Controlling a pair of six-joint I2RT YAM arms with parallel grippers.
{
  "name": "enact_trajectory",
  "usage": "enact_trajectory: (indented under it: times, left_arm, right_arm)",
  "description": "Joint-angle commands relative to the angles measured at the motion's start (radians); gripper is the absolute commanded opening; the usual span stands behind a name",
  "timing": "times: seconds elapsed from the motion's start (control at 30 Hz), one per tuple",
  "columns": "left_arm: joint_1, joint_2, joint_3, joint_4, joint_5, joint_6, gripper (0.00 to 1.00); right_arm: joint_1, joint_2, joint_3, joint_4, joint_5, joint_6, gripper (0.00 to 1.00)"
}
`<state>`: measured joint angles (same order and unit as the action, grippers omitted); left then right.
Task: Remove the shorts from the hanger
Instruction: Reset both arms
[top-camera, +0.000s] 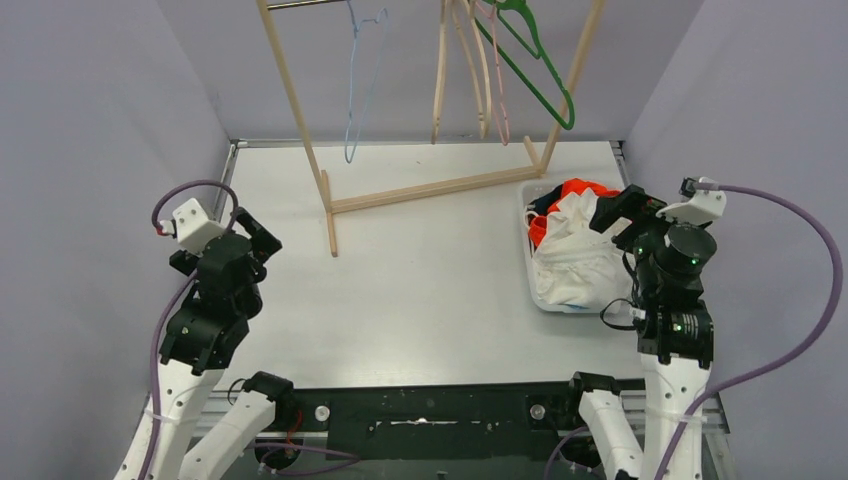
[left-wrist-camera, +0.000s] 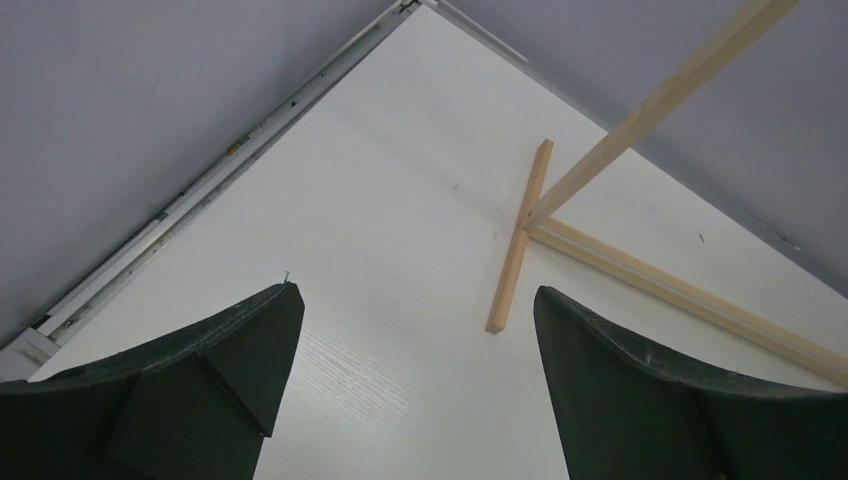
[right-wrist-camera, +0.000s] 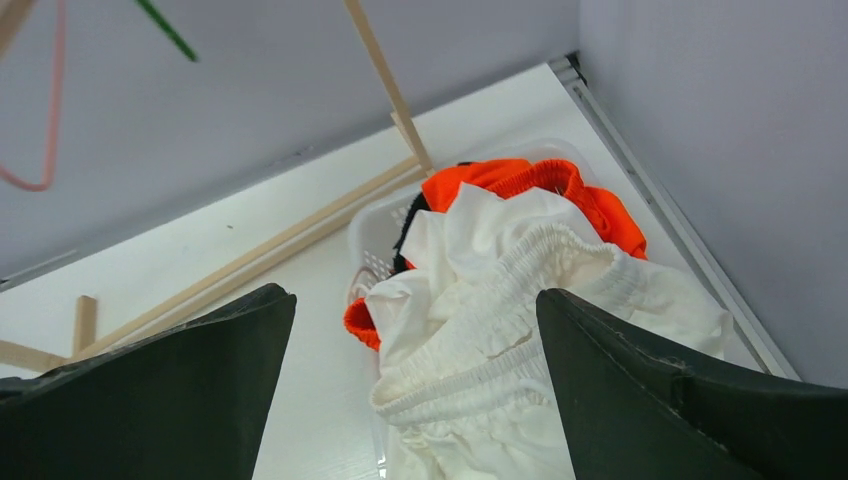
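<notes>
White shorts (top-camera: 575, 255) lie crumpled on top of a pile in a white basket (top-camera: 535, 292) at the table's right edge. Orange shorts (top-camera: 585, 188) and a bit of dark fabric show beneath them. In the right wrist view the white shorts (right-wrist-camera: 500, 330) with their elastic waistband lie just below my open right gripper (right-wrist-camera: 415, 300), the orange shorts (right-wrist-camera: 500, 180) behind. My right gripper (top-camera: 612, 212) hovers over the basket holding nothing. My left gripper (top-camera: 255, 235) is open over bare table at the left (left-wrist-camera: 418, 292). The hangers on the rack hang bare.
A wooden rack stands at the back, its base beam (top-camera: 430, 190) on the table and its foot (left-wrist-camera: 520, 240) ahead of the left gripper. From it hang a blue wire hanger (top-camera: 355, 90), wooden hangers (top-camera: 450, 70), a pink one (top-camera: 497, 90) and a green one (top-camera: 535, 70). Grey walls close in on both sides.
</notes>
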<state>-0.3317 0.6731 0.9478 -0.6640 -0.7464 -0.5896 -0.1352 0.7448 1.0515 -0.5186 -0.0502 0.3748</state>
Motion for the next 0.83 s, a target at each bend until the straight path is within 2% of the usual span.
enact_trajectory:
  times: [0.0,0.3,0.57,0.67,0.8]
  left_arm:
    - [0.005,0.028,0.095,-0.022,-0.112,0.006,0.87]
    - [0.005,0.028,0.166,0.045,-0.04,0.122,0.87]
    - [0.005,0.042,0.16,0.09,-0.079,0.126,0.87]
    - [0.005,0.048,0.153,0.099,-0.032,0.171,0.87]
    - [0.004,0.071,0.154,0.075,-0.026,0.142,0.87]
  right_arm:
    - [0.011,-0.085,-0.002,0.066,-0.096,-0.043,0.97]
    - [0.012,-0.086,0.03,-0.022,-0.06,-0.109,0.98]
    - [0.012,-0.045,0.063,-0.027,-0.08,-0.138,0.98]
    - [0.012,-0.024,0.089,-0.045,-0.079,-0.148,0.98]
    - [0.012,-0.02,0.081,-0.035,-0.083,-0.145,0.98]
